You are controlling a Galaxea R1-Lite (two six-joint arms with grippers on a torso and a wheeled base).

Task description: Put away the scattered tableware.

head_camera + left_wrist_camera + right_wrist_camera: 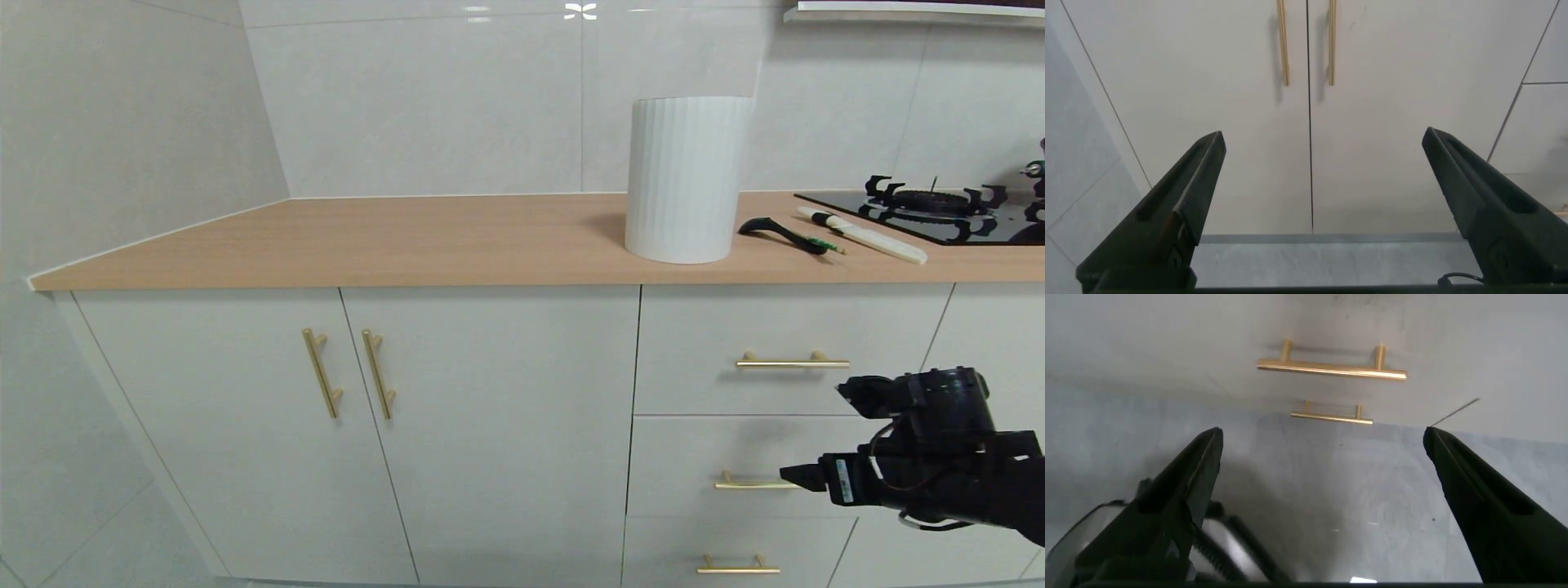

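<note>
Tableware: a black utensil point(780, 233) and a long white utensil point(865, 237) lie loose toward the right end of the countertop point(408, 237), near its front edge. A small green piece point(829, 245) lies between them, too small to identify.
Holder: a tall white ribbed container point(686, 180) stands upright on the countertop just beside the black utensil, on the side away from the hob point(939, 214). It looks like the likely place for the pieces.
Right gripper point(824, 433): low in front of the drawer stack under the right end of the countertop, level with the middle drawer handle point(755, 484). Its fingers are spread wide with nothing between them. Its wrist view looks at two drawer handles point(1331, 369).
Left gripper point(1319, 212): fingers wide apart and empty, facing the double cabinet doors point(1306, 122) low down.
Step in hand: by my reading, the very start. No piece is lifted and both arms are below the countertop.
Next move: probably the right arm, being nearer, rises above the front edge and comes down over the black utensil's handle.
What it calls for: the fingers must straddle the thin handle and close low against the surface.
Caution: the container stands close by, so the approach should avoid knocking it.
</note>
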